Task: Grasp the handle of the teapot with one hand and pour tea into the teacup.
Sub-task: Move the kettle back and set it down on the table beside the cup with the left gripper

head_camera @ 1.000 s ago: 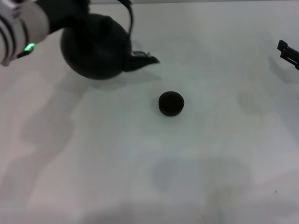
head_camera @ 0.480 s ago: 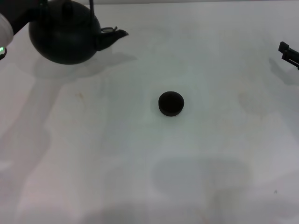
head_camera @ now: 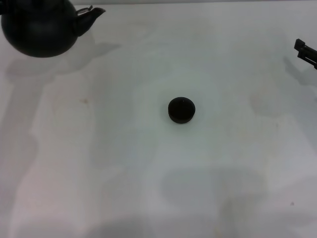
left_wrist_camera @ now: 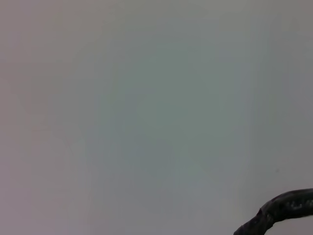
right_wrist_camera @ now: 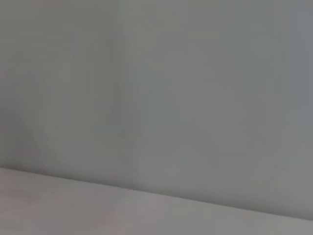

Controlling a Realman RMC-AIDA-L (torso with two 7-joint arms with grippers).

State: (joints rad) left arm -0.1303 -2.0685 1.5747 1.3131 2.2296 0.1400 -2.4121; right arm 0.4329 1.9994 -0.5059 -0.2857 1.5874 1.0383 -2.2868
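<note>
The teapot (head_camera: 38,27) is seen at the far left corner of the tabletop (head_camera: 148,173), spout toward the teacup (head_camera: 181,109), which sits well apart at centre. The right gripper (head_camera: 305,52) is parked at the right edge; its jaws' state cannot be told.

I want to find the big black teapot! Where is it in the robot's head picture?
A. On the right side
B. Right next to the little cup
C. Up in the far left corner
C: the teapot sits in the far left corner, well apart from the teacup.
</note>
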